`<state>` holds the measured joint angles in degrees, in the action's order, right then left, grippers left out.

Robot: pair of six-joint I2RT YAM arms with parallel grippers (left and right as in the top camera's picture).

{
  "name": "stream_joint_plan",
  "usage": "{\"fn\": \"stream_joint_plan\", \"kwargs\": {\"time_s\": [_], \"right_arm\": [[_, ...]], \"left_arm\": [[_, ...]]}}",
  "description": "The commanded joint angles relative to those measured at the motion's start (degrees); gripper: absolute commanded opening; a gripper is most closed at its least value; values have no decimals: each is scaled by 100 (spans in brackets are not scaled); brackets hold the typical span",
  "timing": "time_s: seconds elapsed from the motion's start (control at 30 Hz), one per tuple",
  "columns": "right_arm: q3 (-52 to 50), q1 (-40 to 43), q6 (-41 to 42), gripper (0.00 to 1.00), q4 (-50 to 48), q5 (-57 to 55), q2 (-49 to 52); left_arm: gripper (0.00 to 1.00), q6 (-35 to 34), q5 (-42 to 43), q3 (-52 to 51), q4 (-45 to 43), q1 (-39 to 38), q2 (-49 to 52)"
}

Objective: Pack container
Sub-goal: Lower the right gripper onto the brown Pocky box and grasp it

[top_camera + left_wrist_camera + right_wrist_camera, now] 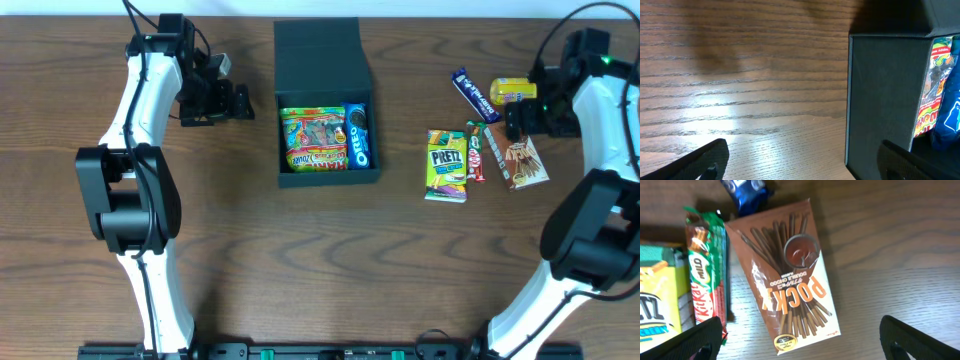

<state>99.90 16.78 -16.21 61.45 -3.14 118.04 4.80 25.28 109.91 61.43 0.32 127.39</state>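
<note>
Both spread wide: left gripper (242,103) beside container (880,100), right gripper (802,342) over Pocky box (790,275)

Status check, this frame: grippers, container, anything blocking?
Left gripper open beside container; right gripper open over Pocky box. Container open, candy bag and Oreos inside. Nothing blocking.

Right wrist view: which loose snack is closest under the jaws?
The brown Pocky box, centred between the jaws; the KitKat and yellow Pretz box sit at the left edge.
</note>
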Motion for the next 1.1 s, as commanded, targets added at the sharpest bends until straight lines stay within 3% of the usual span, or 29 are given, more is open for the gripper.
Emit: {"fn": "stream_joint_plan", "kwargs": {"time_s": [0.0,0.43,1.07], "right_arm": [[-254,42,-393,99,-55,256,7],[-1134,39,-529,99,-632,256,9],[-1473,39,-507,99,-1287,144,118]], "left_arm": [[96,76,-15,105,-2,-7,-131],[95,74,24,105,2,-7,-131],[96,70,26,105,2,-7,-131]]}}
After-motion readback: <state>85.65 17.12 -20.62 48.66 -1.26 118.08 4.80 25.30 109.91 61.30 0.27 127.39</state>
